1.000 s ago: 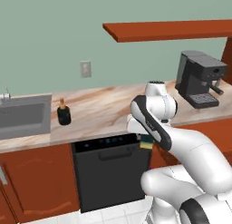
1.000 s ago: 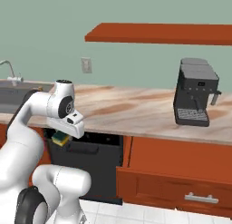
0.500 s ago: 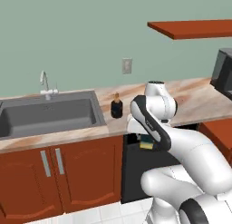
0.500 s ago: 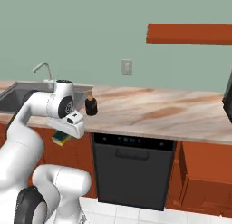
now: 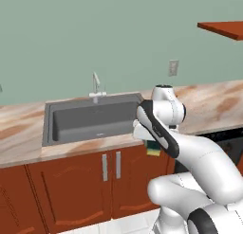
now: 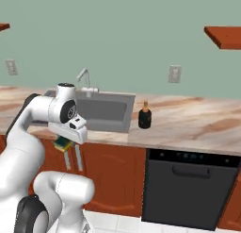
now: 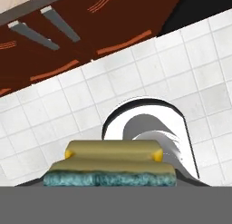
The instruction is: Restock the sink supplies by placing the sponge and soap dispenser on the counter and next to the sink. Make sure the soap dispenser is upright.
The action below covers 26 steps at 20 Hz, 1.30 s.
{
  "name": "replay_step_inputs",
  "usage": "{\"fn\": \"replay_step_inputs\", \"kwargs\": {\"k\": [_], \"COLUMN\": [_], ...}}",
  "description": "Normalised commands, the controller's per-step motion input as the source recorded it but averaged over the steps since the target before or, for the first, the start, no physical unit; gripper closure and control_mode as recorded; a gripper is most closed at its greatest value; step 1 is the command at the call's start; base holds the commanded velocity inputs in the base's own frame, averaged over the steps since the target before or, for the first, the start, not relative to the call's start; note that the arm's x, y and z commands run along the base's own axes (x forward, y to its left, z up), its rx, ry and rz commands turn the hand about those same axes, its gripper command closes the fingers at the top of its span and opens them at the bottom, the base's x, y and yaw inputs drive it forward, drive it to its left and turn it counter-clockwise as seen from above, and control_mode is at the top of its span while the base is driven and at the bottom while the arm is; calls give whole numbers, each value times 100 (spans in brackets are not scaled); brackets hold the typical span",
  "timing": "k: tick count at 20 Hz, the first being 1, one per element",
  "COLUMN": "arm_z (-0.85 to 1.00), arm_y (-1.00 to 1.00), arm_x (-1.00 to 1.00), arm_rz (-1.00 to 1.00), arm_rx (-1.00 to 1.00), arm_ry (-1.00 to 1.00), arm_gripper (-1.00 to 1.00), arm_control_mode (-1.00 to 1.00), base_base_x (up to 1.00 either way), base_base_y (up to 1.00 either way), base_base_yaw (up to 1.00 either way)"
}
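Yellow-and-green sponge (image 7: 110,166) clamped in the pincer (image 6: 63,143), seen close up in the hand view over white floor tiles (image 7: 54,105) and red-brown cabinet doors (image 7: 90,28). From the left base view, sponge (image 5: 153,148) peeking out under the wrist, held low in front of the cabinets (image 5: 85,181), below the table's (image 5: 23,133) front edge and just right of the sink (image 5: 90,119). Black soap dispenser (image 6: 144,117) with tan pump standing upright on the beige marble table (image 6: 197,128), just beside the right rim of the grey sink (image 6: 103,112). Curved silver faucet (image 5: 96,84) at the back of the basin. Dark dishwasher (image 6: 188,189) under the table to the right; wall outlet (image 6: 174,73) above.
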Motion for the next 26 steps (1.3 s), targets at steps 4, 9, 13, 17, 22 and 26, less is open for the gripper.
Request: {"fn": "replay_step_inputs", "kwargs": {"k": [4, 9, 13, 17, 22, 26], "arm_z": [0, 0, 0, 0, -2, -17], "arm_y": [0, 0, 0, 0, 1, 11], "arm_x": [0, 0, 0, 0, 67, 99], "arm_rz": [0, 0, 0, 0, 0, 0], "arm_rx": [0, 0, 0, 0, 0, 0], "arm_ry": [0, 0, 0, 0, 5, 8], "arm_gripper": [100, 100, 100, 100, 100, 100], "arm_control_mode": [100, 100, 100, 100, -100, -100], "base_base_x": [37, 36, 31, 34, 10, 0], "base_base_y": [100, 100, 94, 67, 8, 0], "base_base_yaw": [-2, -1, 0, 0, 0, 0]}}
